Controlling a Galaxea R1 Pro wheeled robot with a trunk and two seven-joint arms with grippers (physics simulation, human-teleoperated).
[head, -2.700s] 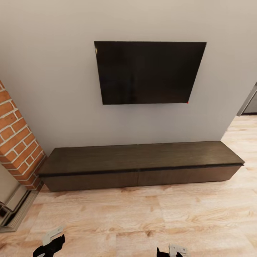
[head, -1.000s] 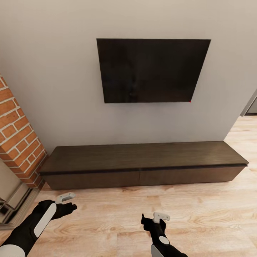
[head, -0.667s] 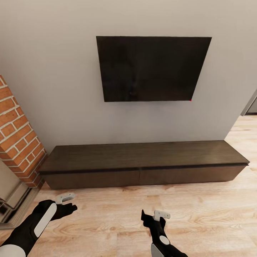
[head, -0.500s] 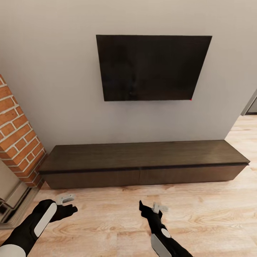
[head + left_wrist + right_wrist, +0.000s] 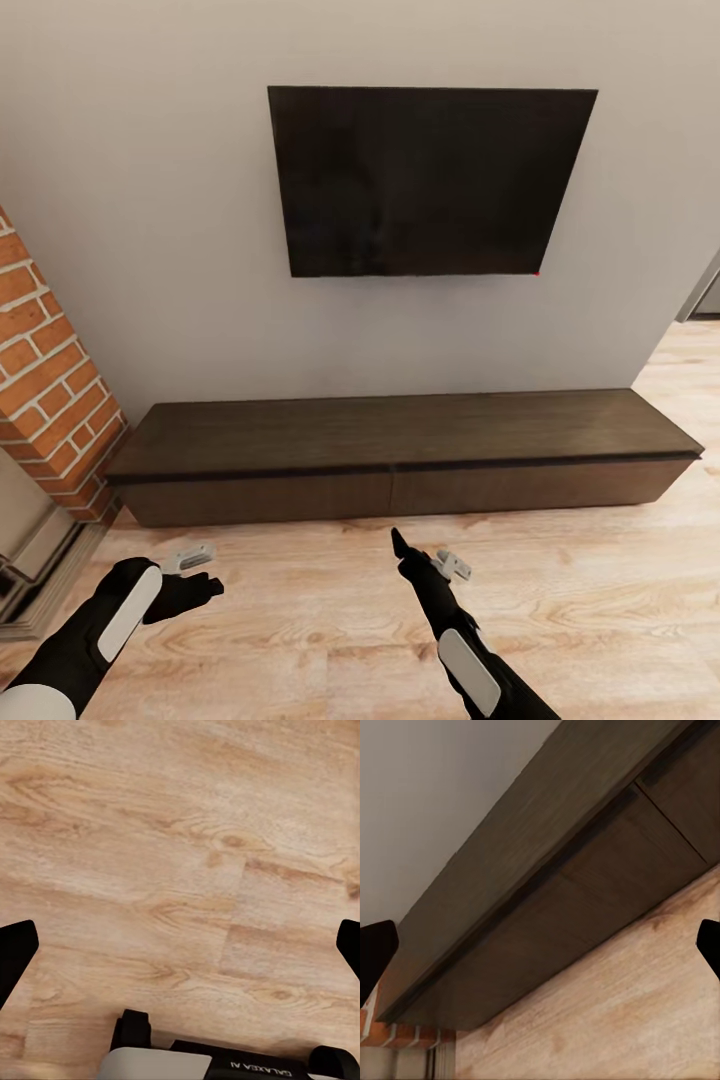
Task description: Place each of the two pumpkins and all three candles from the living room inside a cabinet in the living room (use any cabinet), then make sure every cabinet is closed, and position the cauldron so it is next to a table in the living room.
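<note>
Long low dark-brown wooden cabinet (image 5: 400,455) sits on pale wood-plank floor (image 5: 330,620), back against plain grey wall (image 5: 140,220). Both flat fronts flush, side by side. Black flat-screen television (image 5: 425,180) on wall above cabinet, slightly right of its centre. Red brick column (image 5: 50,390) just left of cabinet's left end. Doorway opening at far right, beyond cabinet's right end. Left gripper (image 5: 190,570) and right gripper (image 5: 428,558) over floor in front of cabinet, well apart.

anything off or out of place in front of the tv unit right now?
Nothing stands out. The cabinet sits flush against the wall, both fronts shut and level. The left gripper and right gripper hang over the wood floor, both open and empty.
</note>
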